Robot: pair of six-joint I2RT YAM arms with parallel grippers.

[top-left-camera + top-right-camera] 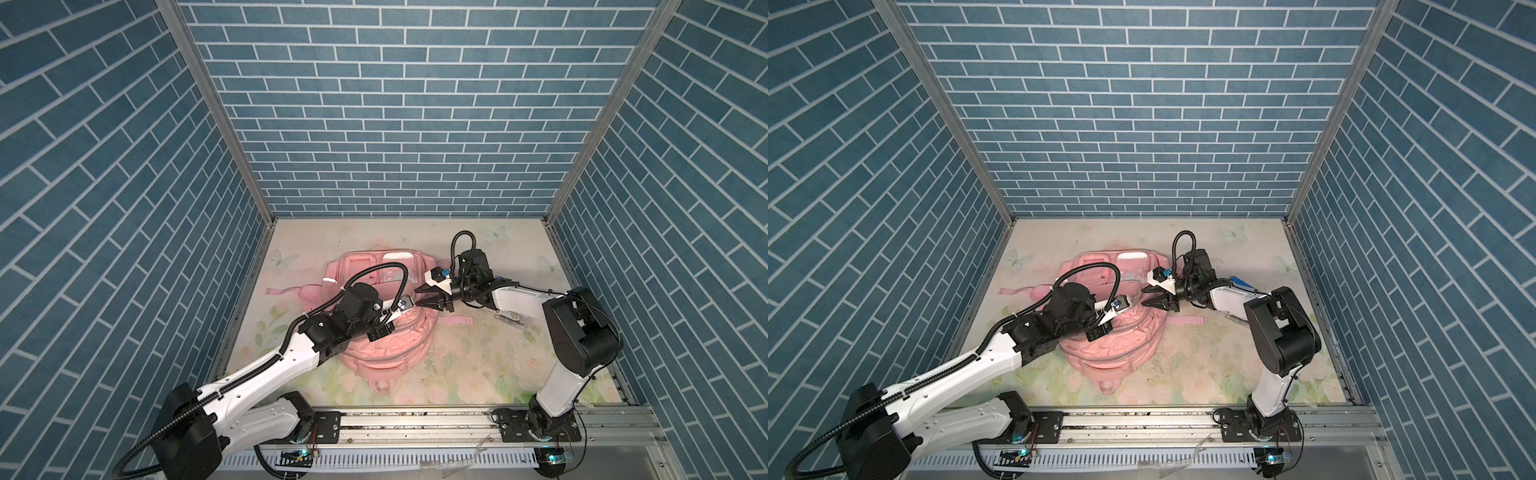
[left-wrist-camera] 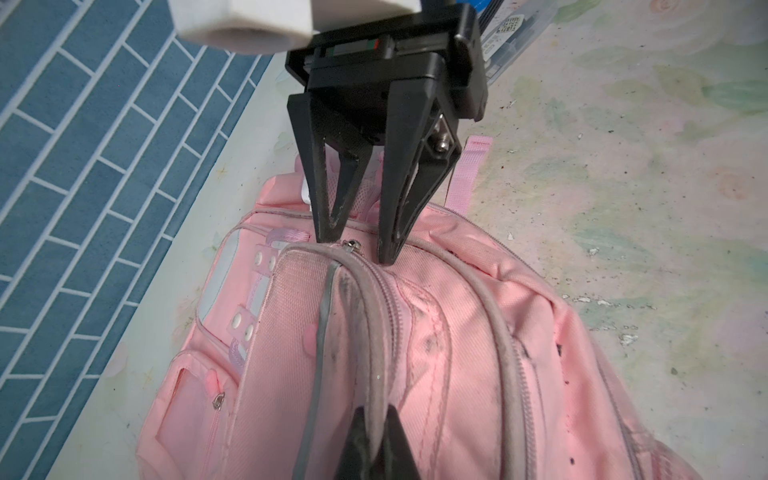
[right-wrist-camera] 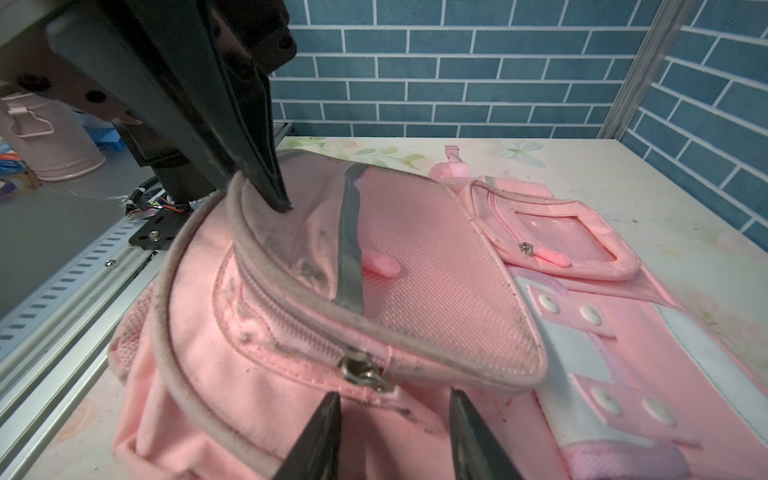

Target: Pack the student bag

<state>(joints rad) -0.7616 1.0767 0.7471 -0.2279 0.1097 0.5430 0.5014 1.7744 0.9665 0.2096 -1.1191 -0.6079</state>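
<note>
The student bag (image 1: pixel 386 357) (image 1: pixel 1113 353) is a large pink backpack lying flat on the flowered table in both top views. My left gripper (image 2: pixel 376 415) (image 1: pixel 383 332) is shut on the grey piped edge of its front pocket flap (image 3: pixel 374 266), pinching the edge and holding it up. My right gripper (image 3: pixel 395 399) (image 1: pixel 419 298) (image 1: pixel 1144 296) reaches in from the right. It is open, with its fingertips on either side of the metal zipper pull (image 3: pixel 365 374) (image 2: pixel 352 245), just short of it. Nothing is between those fingers.
A clear plastic case (image 1: pixel 509 318) (image 2: pixel 511 29) with something blue in it lies on the table under the right arm. A pink strap (image 1: pixel 457 321) trails to the bag's right. Blue brick walls close three sides, and an aluminium rail (image 1: pixel 415 419) runs along the front.
</note>
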